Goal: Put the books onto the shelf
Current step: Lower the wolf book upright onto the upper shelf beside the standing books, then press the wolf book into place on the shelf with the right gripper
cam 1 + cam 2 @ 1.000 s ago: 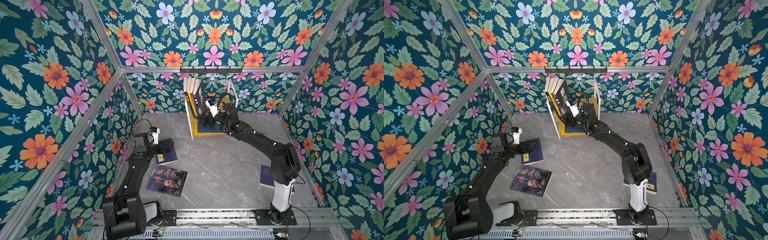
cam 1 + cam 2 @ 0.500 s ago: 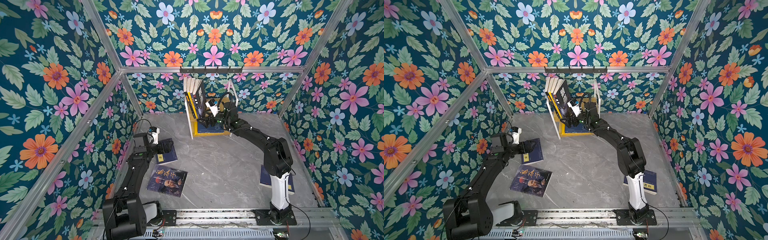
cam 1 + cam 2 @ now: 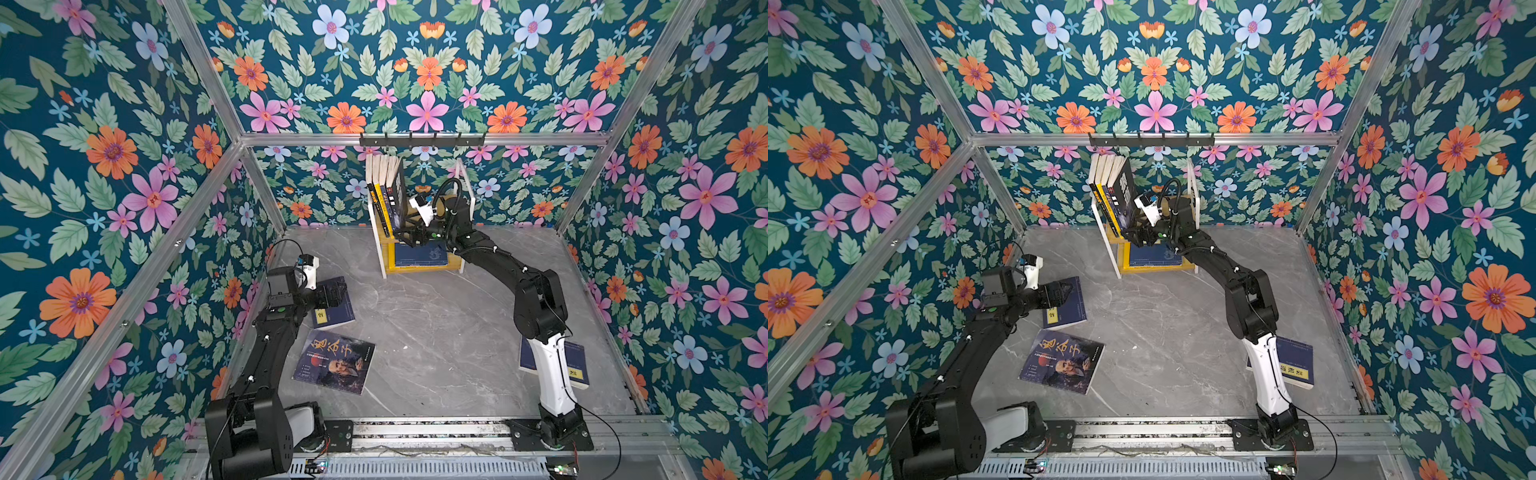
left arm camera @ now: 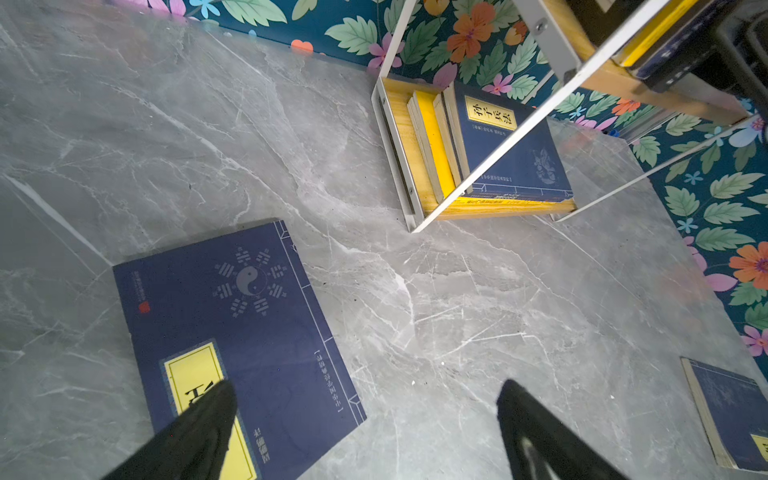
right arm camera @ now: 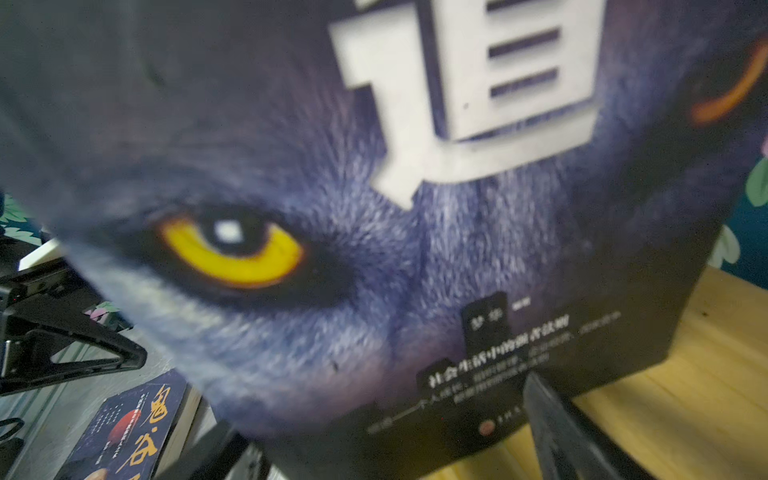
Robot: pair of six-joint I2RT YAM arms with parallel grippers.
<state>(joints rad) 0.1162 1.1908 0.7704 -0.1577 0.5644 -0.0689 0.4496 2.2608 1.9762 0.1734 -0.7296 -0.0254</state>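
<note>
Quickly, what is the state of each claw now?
Left claw: open, empty, above the navy book.
Right claw: open, at the black book cover on the shelf, gripping nothing.

Teal floral wallpaper (image 3: 415, 62), big orange and pink blooms, covers every wall. Silver aluminium frame bars (image 3: 291, 139) trace the corners, and a black hook rail (image 3: 422, 141) sits on the back crossbar in both top views. Below lies a grey marble-patterned worktop (image 3: 1163, 332). Along its front edge runs a slotted silver base rail (image 3: 436, 430), with a grey vented strip (image 3: 415, 469) just beyond it.
</note>
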